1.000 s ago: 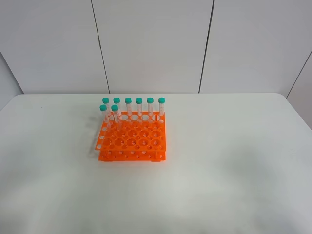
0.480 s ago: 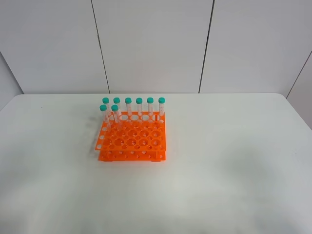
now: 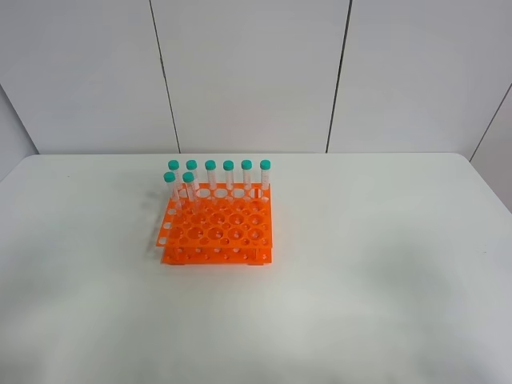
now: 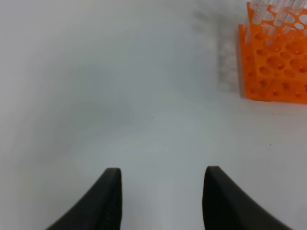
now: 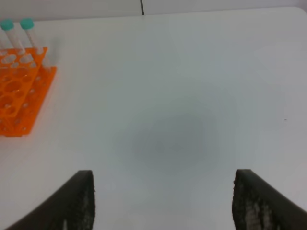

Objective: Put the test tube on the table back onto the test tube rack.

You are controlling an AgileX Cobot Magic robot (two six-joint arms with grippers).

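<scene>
The orange test tube rack (image 3: 216,228) stands on the white table (image 3: 360,272), left of centre. Several teal-capped tubes (image 3: 228,176) stand upright in its back rows. No test tube lies on the table in any view. Neither gripper shows in the exterior high view. In the left wrist view my left gripper (image 4: 162,170) is open and empty over bare table, with the rack (image 4: 276,67) ahead and off to one side. In the right wrist view my right gripper (image 5: 163,173) is wide open and empty, with the rack (image 5: 19,100) and two tubes (image 5: 9,33) at the frame's edge.
White wall panels (image 3: 248,72) stand behind the table's far edge. The table's rounded right corner (image 3: 472,164) lies at the back right.
</scene>
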